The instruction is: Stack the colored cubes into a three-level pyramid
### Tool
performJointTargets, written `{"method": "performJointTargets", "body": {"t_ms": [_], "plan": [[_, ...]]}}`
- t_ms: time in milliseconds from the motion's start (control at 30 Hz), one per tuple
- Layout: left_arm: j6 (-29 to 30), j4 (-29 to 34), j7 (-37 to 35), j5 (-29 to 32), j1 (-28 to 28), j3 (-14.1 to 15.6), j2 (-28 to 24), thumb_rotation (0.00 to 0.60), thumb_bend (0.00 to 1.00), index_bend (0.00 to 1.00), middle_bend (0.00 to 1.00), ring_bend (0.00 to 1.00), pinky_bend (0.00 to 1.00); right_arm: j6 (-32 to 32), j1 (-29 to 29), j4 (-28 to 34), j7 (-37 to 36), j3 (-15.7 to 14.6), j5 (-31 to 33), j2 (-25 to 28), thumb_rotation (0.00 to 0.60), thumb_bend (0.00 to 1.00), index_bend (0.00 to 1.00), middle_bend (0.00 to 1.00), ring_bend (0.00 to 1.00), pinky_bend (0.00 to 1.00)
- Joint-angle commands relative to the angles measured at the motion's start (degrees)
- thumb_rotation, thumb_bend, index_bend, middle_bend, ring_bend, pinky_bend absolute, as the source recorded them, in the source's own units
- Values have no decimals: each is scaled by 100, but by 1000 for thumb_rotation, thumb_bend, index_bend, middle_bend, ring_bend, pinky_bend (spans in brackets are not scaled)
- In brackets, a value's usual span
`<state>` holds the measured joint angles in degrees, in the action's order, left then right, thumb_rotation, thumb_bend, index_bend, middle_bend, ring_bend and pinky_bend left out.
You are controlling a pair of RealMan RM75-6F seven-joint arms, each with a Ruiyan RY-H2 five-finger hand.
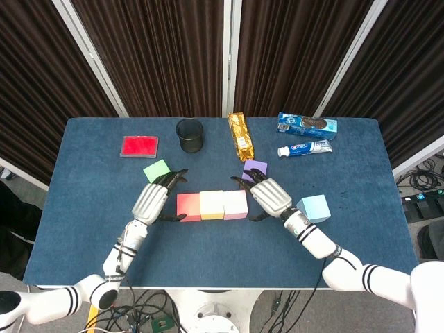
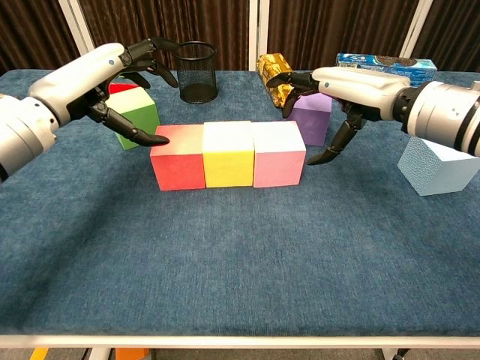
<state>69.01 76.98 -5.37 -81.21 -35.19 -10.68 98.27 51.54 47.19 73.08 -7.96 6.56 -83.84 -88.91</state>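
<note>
Three cubes sit touching in a row: red cube [image 1: 188,207] [image 2: 178,156], yellow cube [image 1: 211,205] [image 2: 228,152], pink cube [image 1: 235,204] [image 2: 278,153]. A green cube [image 1: 157,171] [image 2: 136,109] lies behind the red one, a purple cube [image 1: 255,168] [image 2: 310,115] behind the pink one, and a light blue cube [image 1: 313,208] [image 2: 439,165] stands to the right. My left hand [image 1: 153,200] [image 2: 105,75] hovers open over the green cube, left of the red one. My right hand [image 1: 268,197] [image 2: 346,88] hovers open over the purple cube, holding nothing.
At the back of the blue table [image 1: 215,257] stand a black mesh cup [image 1: 189,135], a gold snack packet [image 1: 240,135], a blue biscuit box [image 1: 306,124], a toothpaste tube [image 1: 305,148] and a flat red box [image 1: 139,146].
</note>
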Motion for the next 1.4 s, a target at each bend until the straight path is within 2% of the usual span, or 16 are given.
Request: {"method": "performJointTargets", "body": {"t_ms": [33,500,900,1400], "plan": [[19,34,25,20,31,8,-34,600,72,82,263,120,220,-5,35,-73,9,31,1,-55,600,35,0,298,0,0],[166,190,40,-3,152,31,-209,600,69,81,263,120,217,-34,95,-210,65,50,15,-154,600,124,0,375,0,0],[166,127,-45,56,206,24,-238,600,68,81,263,120,216,-175,213,-217,142,35,-45,46,600,128,0,377,0,0],[128,78,-72,62,195,8,-273,600,69,81,263,120,216,-64,314,-618,-369,0,-237,-232,600,133,0,378,0,0]]}}
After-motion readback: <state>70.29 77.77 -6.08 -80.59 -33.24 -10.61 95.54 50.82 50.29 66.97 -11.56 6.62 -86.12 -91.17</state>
